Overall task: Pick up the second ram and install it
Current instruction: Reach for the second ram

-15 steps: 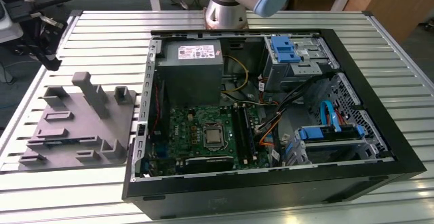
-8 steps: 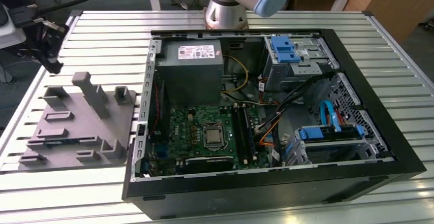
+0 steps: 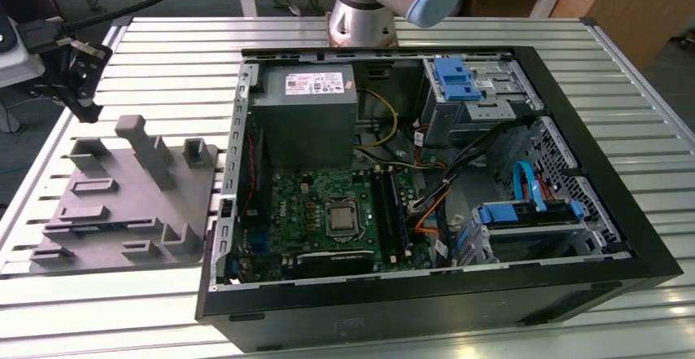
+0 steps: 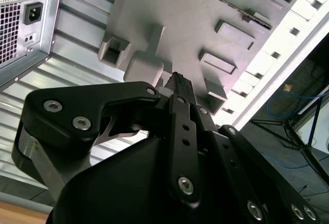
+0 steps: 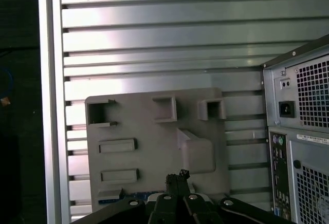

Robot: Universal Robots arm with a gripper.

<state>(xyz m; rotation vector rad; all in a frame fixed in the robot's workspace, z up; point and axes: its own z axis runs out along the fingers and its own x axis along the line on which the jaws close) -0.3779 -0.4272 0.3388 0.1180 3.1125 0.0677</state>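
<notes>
hand (image 5: 176, 175) pressed together near gray tray (image 5: 154, 131) | second ram (image 3: 98, 228) in tray | exterior view: motherboard (image 3: 325, 212) in case (image 3: 434, 294)

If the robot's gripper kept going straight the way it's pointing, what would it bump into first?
Most likely the gray holder tray. In the first wrist view the gripper points at it, close to its tall raised block. How high it hangs above the tray is hard to judge.
</notes>
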